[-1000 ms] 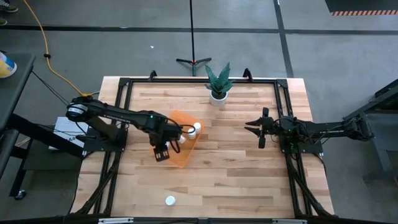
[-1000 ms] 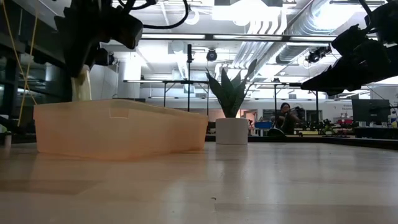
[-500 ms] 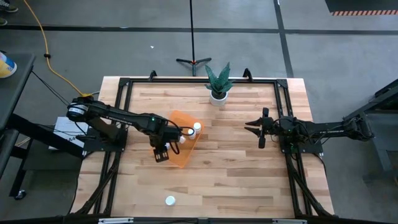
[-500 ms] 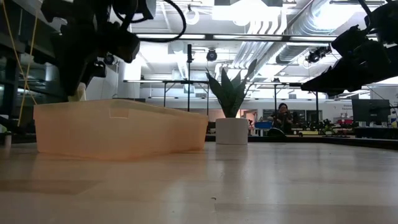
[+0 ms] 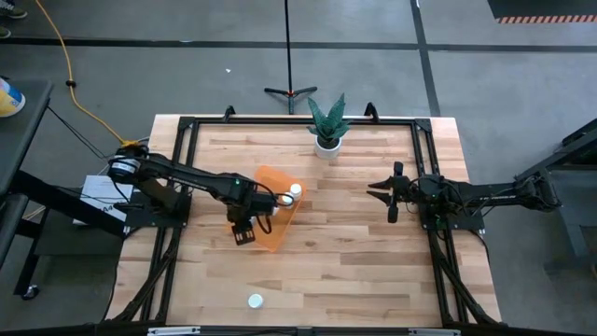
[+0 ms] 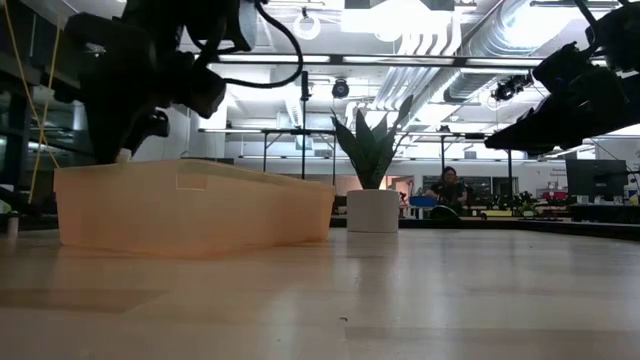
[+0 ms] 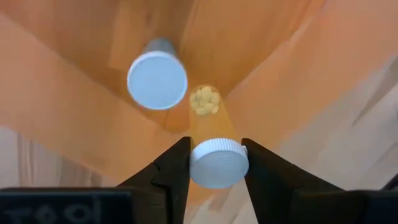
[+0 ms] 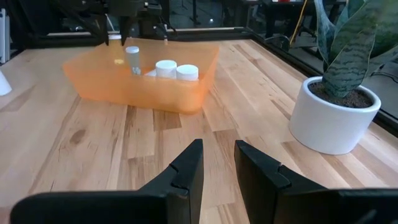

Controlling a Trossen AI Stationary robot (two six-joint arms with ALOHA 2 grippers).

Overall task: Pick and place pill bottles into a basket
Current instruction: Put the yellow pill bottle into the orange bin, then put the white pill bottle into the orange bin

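The orange basket (image 5: 276,222) lies left of the table's middle; it also shows in the low view (image 6: 190,205) and the right wrist view (image 8: 146,78). My left gripper (image 5: 246,222) stands over it, pointing down, shut on a pill bottle (image 7: 214,140) with a white cap. Another bottle (image 7: 157,79) stands upright on the basket floor beside it. Two more white caps (image 5: 291,193) show at the basket's far end. One bottle (image 5: 255,301) stands on the table near the front edge. My right gripper (image 5: 392,198) waits mostly shut and empty at the right. My left gripper pinches the bottle's white cap (image 7: 217,163) between its two fingers, one on each side. The fingers come from above, pointing down. The bottle hangs upright below them inside the basket; whether its bottom touches the basket floor, I cannot tell.
A white pot with a green plant (image 5: 326,140) stands at the table's far edge, middle. A black frame (image 5: 187,126) runs along the table's edges. Bare wood lies between the basket and my right gripper.
My left gripper has gone down into the basket with the bottle, staying shut on it. In the low view the bottle stood clearly above the basket rim a second ago; now only its top shows above the rim.
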